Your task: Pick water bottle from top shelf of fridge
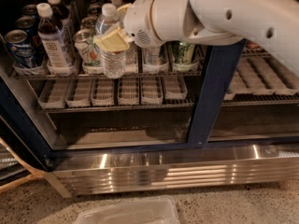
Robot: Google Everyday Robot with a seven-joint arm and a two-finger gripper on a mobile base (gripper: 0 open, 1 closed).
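The gripper [113, 40] has its fingers clamped on the bottle [112, 63]. The bottle seems lifted off the top shelf [187, 72]; only withdrawal remains.

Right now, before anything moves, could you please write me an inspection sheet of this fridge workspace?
Surface: top shelf, a wire rack with clear lane trays, carrying cans and bottles.
Job's things: water bottle, upright, at the shelf's front edge; fridge, the arm reaches inside.
Clutter: dark-liquid bottle, blue can, green can; lower rack with similar trays.
Grippers: gripper shut on the water bottle, one pale pad across its front.
Cables: nothing seen.
Surroundings: speckled floor; clear plastic bin in front of the steel base panel.
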